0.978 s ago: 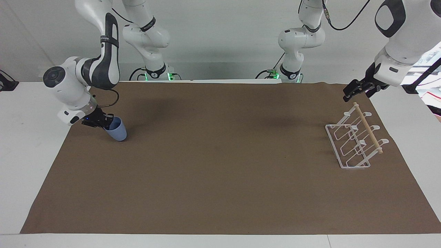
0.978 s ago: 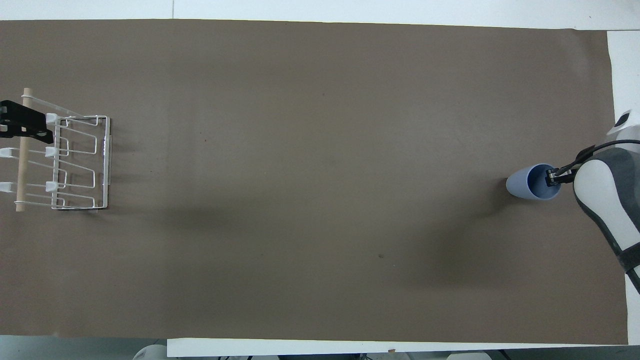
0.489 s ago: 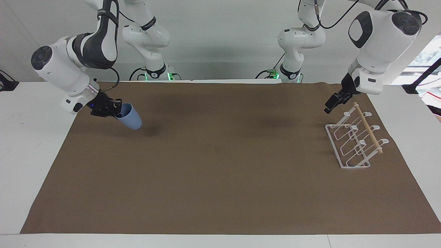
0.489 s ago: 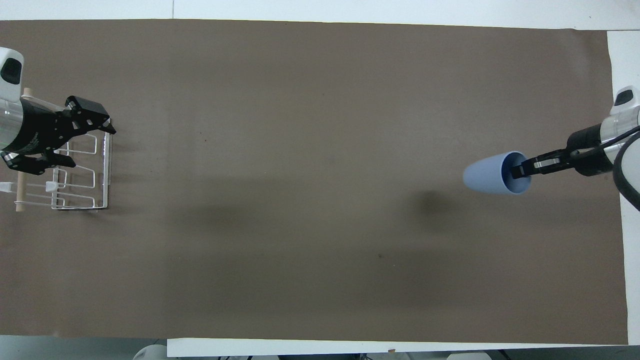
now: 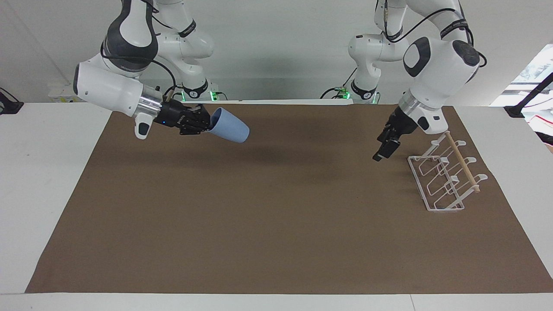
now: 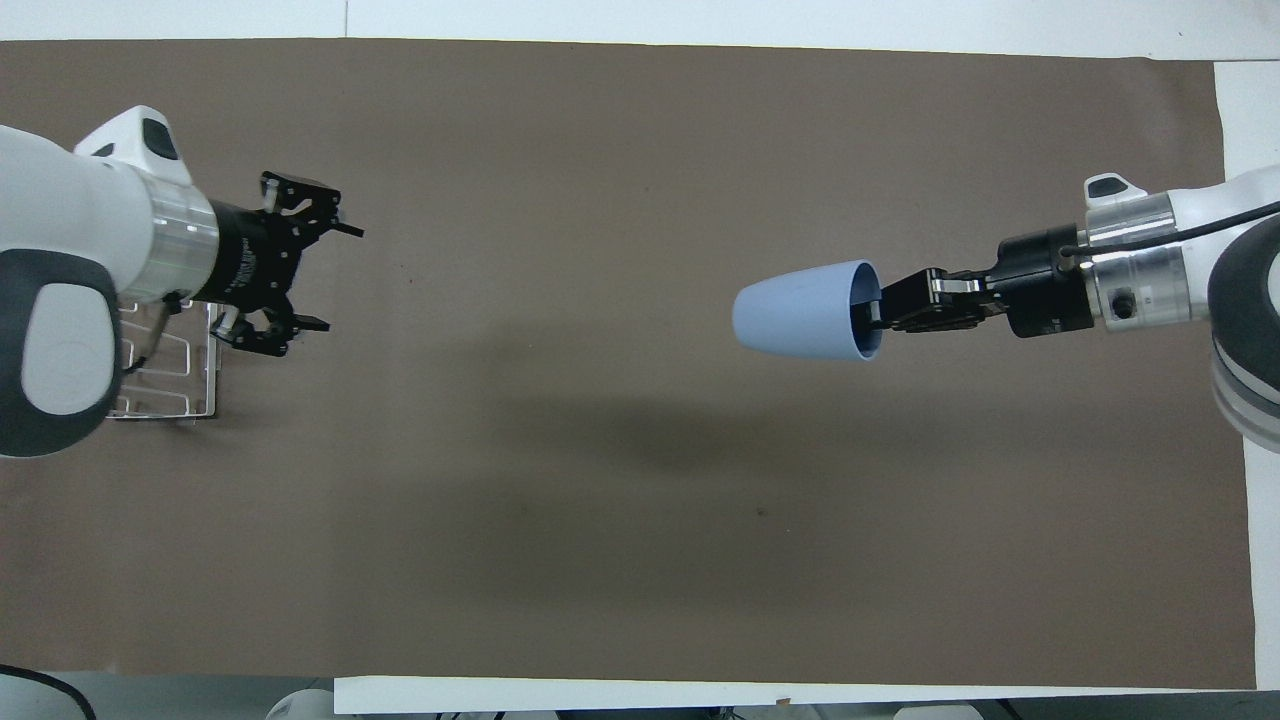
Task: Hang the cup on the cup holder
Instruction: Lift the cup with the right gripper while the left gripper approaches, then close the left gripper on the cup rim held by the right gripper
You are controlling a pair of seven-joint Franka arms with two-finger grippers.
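The light blue cup (image 5: 229,126) hangs in the air on its side, its base pointing toward the left arm's end of the table. My right gripper (image 5: 206,123) is shut on the cup's rim, one finger inside the mouth, over the mat; both also show in the overhead view, the cup (image 6: 800,312) and the gripper (image 6: 872,312). The white wire cup holder (image 5: 461,161) with its wooden rod stands on the mat at the left arm's end, with nothing on its prongs. My left gripper (image 5: 383,152) is open and empty, raised over the mat just beside the holder. In the overhead view the left arm partly covers the holder (image 6: 212,370).
A brown mat (image 5: 276,207) covers most of the white table (image 5: 43,172). Nothing else lies on the mat between the cup and the holder.
My right gripper has lifted the cup off the mat and carried it toward the table's middle, tipping it level. My left gripper has swung from over the holder's rod to beside the holder.
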